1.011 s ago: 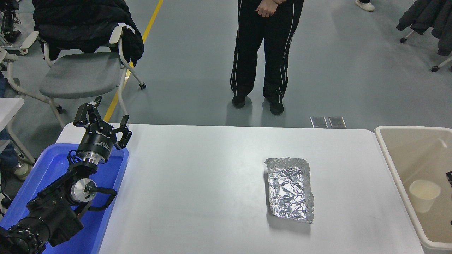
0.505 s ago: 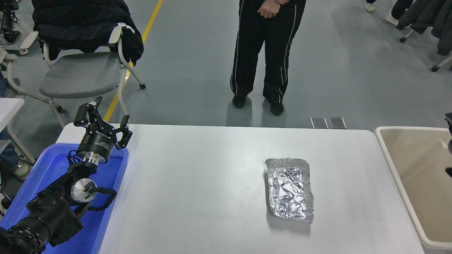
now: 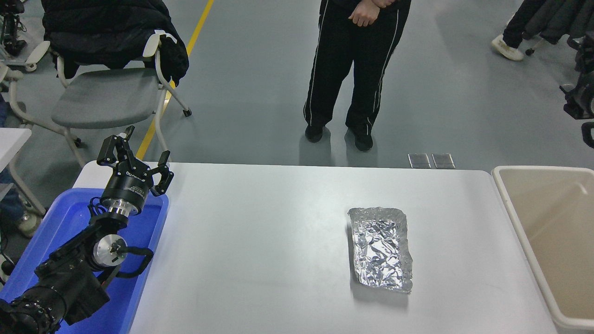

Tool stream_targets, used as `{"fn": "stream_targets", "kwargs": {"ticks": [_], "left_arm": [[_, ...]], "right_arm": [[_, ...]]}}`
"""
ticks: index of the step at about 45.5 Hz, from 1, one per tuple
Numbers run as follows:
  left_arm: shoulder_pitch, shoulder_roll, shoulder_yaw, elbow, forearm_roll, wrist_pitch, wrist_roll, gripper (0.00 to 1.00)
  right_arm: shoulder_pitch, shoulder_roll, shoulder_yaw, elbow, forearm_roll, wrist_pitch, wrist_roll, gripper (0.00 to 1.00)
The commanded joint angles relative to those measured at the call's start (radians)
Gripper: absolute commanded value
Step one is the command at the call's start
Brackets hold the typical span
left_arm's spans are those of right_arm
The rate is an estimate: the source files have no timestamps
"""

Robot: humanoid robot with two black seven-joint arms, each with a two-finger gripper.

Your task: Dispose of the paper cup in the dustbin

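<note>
The beige dustbin [image 3: 510,208] stands at the table's right end, and only part of it is in the picture. The part of its inside that shows holds nothing; the paper cup is out of view. A black piece of my right arm [image 3: 581,97] shows at the right edge, high above the bin's far side, and most of it is cut off. My left gripper [image 3: 136,157] is parked open and empty at the lower left, over the far end of the blue tray.
A crinkled silver foil tray [image 3: 380,248] lies on the white table [image 3: 260,241], right of centre. A blue tray [image 3: 139,278] sits under my left arm. A person in black trousers [image 3: 345,79] stands beyond the far edge. A grey chair [image 3: 102,97] is at the far left.
The cup showed inside the bin earlier and is now out of sight. My right arm has risen along the right edge, from bin level to well above it. The left arm has not moved.
</note>
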Motion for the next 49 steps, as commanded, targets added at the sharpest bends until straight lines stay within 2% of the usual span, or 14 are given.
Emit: {"fn": "stream_targets", "kwargs": {"ticks": [1,10,14,23,29,49], "left_arm": [[0.000,0.000,0.000,0.001,0.000,0.000,0.000,1.00],[0.000,0.000,0.000,-0.001,0.000,0.000,0.000,1.00],[0.000,0.000,0.000,-0.001,0.000,0.000,0.000,1.00],[0.000,0.000,0.000,0.001,0.000,0.000,0.000,1.00],[0.000,0.000,0.000,-0.001,0.000,0.000,0.000,1.00],[0.000,0.000,0.000,-0.001,0.000,0.000,0.000,1.00]], "right_arm": [[-0.077,-0.060,0.248,0.227,-0.001,-0.003,0.062,1.00],[-0.215,-0.056,0.287,0.236,-0.015,0.005,0.378,1.00],[-0.310,-0.039,0.288,0.247,-0.015,0.005,0.459,1.00],[-0.506,0.030,0.325,0.307,-0.015,0.003,0.461,1.00],[-0.582,0.073,0.343,0.307,-0.015,0.005,0.461,1.00],[-0.625,0.128,0.328,0.281,-0.014,0.005,0.461,1.00]]}}
